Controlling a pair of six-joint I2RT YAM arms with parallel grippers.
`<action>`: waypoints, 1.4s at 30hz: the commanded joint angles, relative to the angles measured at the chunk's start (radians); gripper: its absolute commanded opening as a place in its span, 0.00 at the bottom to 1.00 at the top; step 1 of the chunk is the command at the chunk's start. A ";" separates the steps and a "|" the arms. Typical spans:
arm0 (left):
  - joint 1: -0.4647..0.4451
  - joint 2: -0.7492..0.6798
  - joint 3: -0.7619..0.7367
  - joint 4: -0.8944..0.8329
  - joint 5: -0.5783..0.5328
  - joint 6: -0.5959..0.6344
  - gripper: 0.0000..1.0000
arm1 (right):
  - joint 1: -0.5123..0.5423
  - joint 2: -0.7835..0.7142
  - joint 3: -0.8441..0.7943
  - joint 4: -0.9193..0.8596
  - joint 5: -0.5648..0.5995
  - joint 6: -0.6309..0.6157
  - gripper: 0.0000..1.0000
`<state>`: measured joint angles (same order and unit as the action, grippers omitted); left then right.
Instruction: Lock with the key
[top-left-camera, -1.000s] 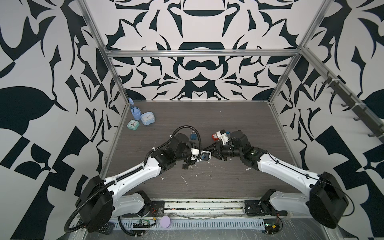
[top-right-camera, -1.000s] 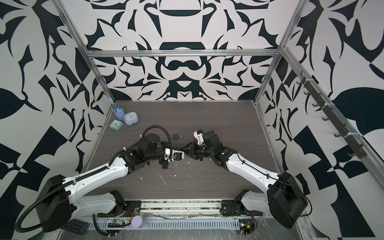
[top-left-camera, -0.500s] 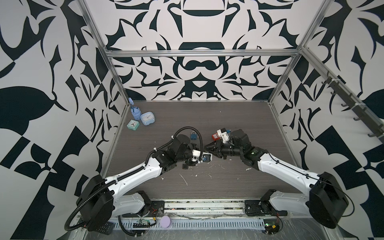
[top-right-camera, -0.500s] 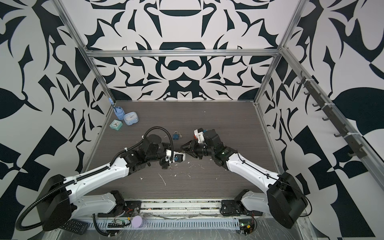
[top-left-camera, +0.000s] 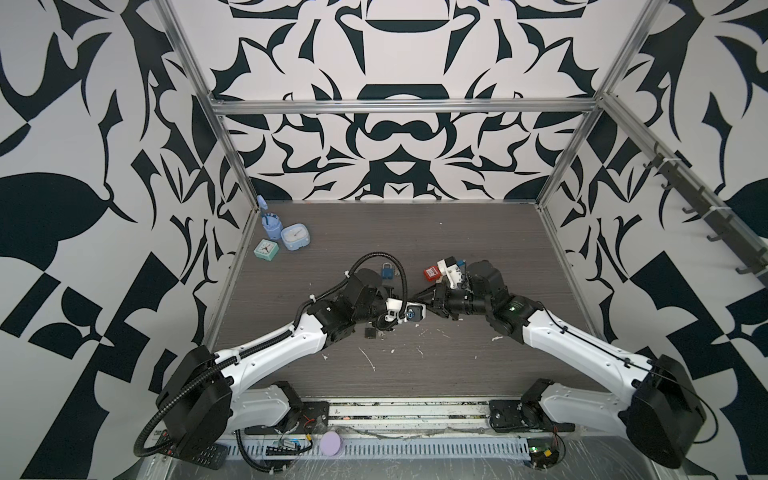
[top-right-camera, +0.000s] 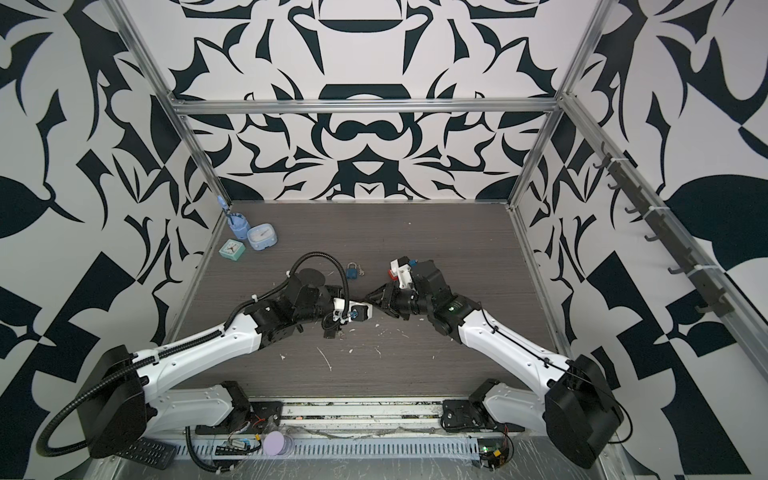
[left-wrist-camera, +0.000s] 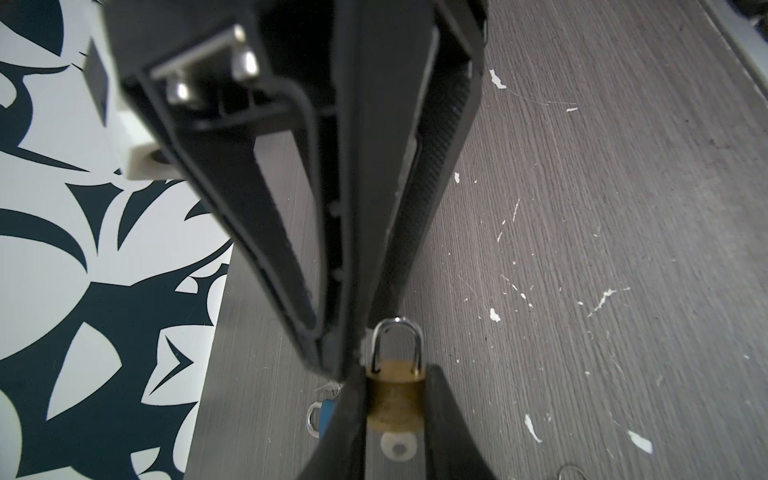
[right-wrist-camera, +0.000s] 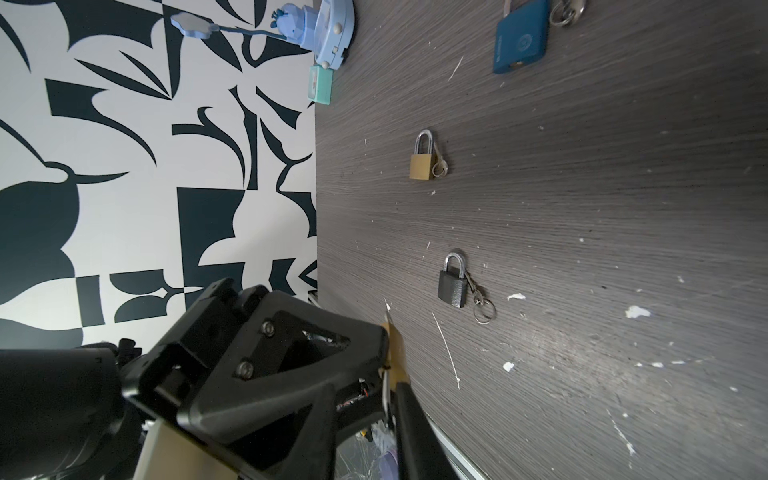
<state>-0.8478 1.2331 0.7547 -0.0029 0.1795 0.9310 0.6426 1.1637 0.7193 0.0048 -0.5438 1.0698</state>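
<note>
Brass padlock (left-wrist-camera: 395, 399): I had it held clear of the table (left-wrist-camera: 602, 208), gripped by its narrow sides so that both of its ends were free.
Left hand (left-wrist-camera: 392, 374): clenched on the brass padlock's body. I judged it served as a vice, so the other arm could work on the lock.
Shackle (left-wrist-camera: 419, 347): it stood out of the brass padlock toward the right hand. Both legs seemed seated in the body, but I could not tell whether it was latched.
Right hand (left-wrist-camera: 357, 349): its fingertips were close together, right at the shackle end of the brass padlock. I could not tell whether they pinched anything.
Key: I could not see it clearly. A pale rounded piece (left-wrist-camera: 388, 442) with a hole sat just beyond the brass padlock's other end and was possibly the key's head.
Other locks: the black padlock (right-wrist-camera: 452, 286) lay on the table near the brass padlock. The spare brass lock (right-wrist-camera: 420, 166) lay farther from it and the blue padlock (right-wrist-camera: 521, 39) farthest. I judged none of them was in play.
Risk: I judged any turn of the key would twist the brass padlock in the grip unless the clamp held firm.
</note>
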 joint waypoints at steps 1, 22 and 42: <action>-0.004 0.005 0.021 0.020 0.008 -0.008 0.00 | -0.003 -0.018 0.037 -0.039 0.016 -0.065 0.26; -0.004 0.020 0.035 0.000 0.010 -0.008 0.00 | 0.005 0.018 0.051 -0.049 -0.001 -0.162 0.11; -0.004 0.026 0.046 -0.022 0.026 -0.022 0.00 | 0.014 -0.028 -0.008 -0.010 -0.071 -0.432 0.00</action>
<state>-0.8474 1.2526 0.7685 -0.0280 0.1860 0.9123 0.6453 1.1790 0.7246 -0.0456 -0.5625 0.7315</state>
